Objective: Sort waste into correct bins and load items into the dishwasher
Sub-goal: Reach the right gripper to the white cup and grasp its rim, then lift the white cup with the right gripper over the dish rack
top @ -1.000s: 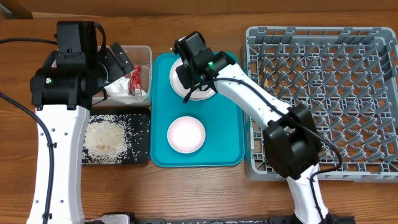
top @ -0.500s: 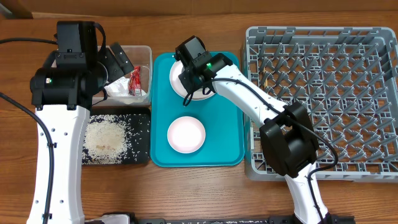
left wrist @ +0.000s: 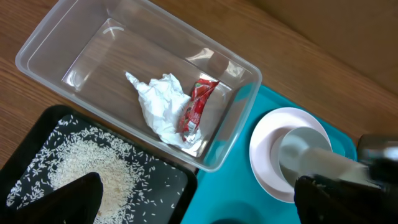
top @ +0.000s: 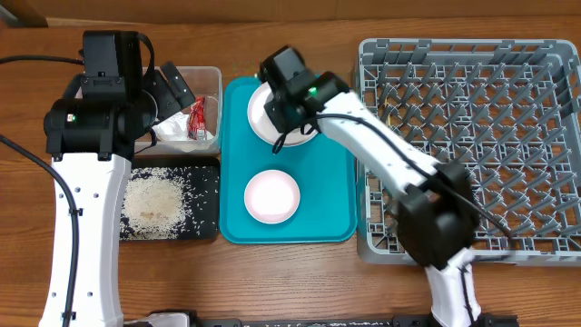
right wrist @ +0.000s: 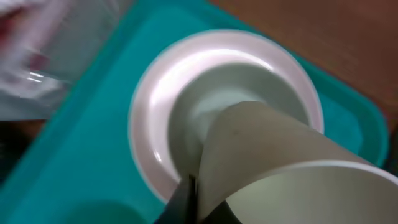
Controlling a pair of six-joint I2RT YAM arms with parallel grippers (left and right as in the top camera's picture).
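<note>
The grey dish rack (top: 472, 136) is the biggest thing on the counter (top: 272, 282). It lies to the right of the right hand (top: 281, 123), past the right rim of the teal serving tray (top: 331, 200) that the hand hangs over. Its peg floor looks bare all over, so there is open room anywhere inside it. The near wall stands up as the one edge to lift over.

The clear tub (left wrist: 93, 56) sits under and ahead of the left hand (left wrist: 196, 186), with the black tray (top: 209, 177) just behind it. That hand's fingers are spread wide and hold nothing.

Under the right hand is the round plate (right wrist: 161, 81) with the pale grey bowl (right wrist: 205, 106) resting in it. The pale pink bowl (top: 271, 195) is behind the hand on the same tray.

The right hand is pressed together on the wall of the small white cup (right wrist: 273, 162), one finger inside the mouth. The cup is tilted, its long axis running from the grey bowl back toward the wrist. Whether its base touches the bowl I cannot tell. The right arm is plainly the nearer one to the rack, so the carry is likely up and rightward.

The crumpled tissue (left wrist: 155, 102) and red wrapper (left wrist: 196, 109) lie touching in the tub. The rice (top: 150, 202) is spread in the black tray.
</note>
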